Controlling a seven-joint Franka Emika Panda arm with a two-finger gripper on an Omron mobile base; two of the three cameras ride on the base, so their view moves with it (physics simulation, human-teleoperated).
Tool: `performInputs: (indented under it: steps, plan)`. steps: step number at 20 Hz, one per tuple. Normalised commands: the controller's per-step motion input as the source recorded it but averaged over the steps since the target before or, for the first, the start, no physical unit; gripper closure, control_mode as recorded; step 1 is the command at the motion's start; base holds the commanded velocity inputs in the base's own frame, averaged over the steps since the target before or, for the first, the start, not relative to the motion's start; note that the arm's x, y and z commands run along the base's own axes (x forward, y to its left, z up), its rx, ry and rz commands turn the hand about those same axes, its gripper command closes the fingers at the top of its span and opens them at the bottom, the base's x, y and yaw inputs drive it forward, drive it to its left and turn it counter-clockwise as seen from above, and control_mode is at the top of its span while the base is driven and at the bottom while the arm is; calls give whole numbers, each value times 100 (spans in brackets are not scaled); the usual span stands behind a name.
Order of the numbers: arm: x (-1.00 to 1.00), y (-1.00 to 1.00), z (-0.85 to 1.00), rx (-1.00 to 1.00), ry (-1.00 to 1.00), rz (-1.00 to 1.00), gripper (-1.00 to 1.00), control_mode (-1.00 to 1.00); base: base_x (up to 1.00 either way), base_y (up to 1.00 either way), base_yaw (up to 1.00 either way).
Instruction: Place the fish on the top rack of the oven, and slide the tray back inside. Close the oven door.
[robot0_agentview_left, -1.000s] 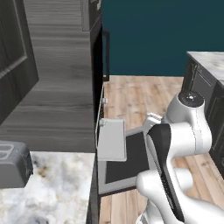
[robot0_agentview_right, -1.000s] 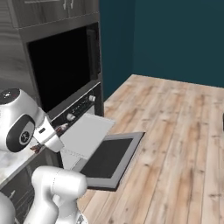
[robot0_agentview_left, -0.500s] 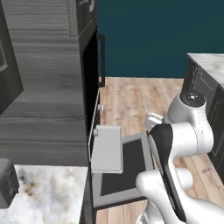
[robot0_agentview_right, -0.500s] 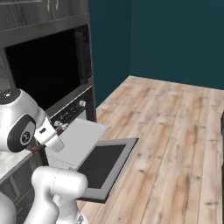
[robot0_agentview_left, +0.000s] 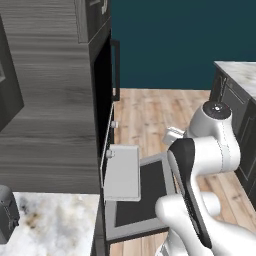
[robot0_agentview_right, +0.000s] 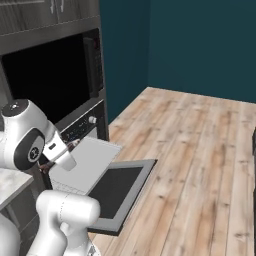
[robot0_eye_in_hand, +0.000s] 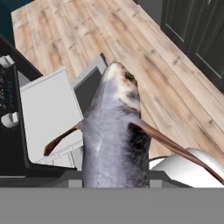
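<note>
A: Left base view: teal wall, pale plank floor (robot0_agentview_left: 150, 107), tall dark wood-grain cabinet with the black-cavity oven (robot0_agentview_left: 102, 75). Its grey-framed glass door (robot0_agentview_left: 142, 200) lies dropped open, the flat light grey tray (robot0_agentview_left: 122, 172) pulled out above it.

B: Right base view: same tray (robot0_agentview_right: 87, 162) over the open door (robot0_agentview_right: 120, 187).

A: Hand view: the slender grey, silvery fish (robot0_eye_in_hand: 114, 135) fills the middle, raised above the tray (robot0_eye_in_hand: 50, 113), the gripper clamped on it.

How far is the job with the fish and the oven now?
Done: the oven door lies open and the tray is pulled out. In hand: the pincer holds the fish, not yet on the tray. Left: lay the fish down, slide the tray in, close the door.
</note>
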Motion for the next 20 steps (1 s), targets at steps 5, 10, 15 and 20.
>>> performInputs:
  steps: [5, 10, 15, 20]
  plan:
    - [0, 0, -4, 0, 0, 9, 100, -100, 0, 0, 0]
    - [0, -1, -11, 0, 0, 6, 100, -100, 0, 0, 0]
    - [7, 0, -23, 0, 0, 12, 100, -100, 0, 0, 0]
    - [28, 0, -43, 0, 0, 20, 100, -100, 0, 0, 0]
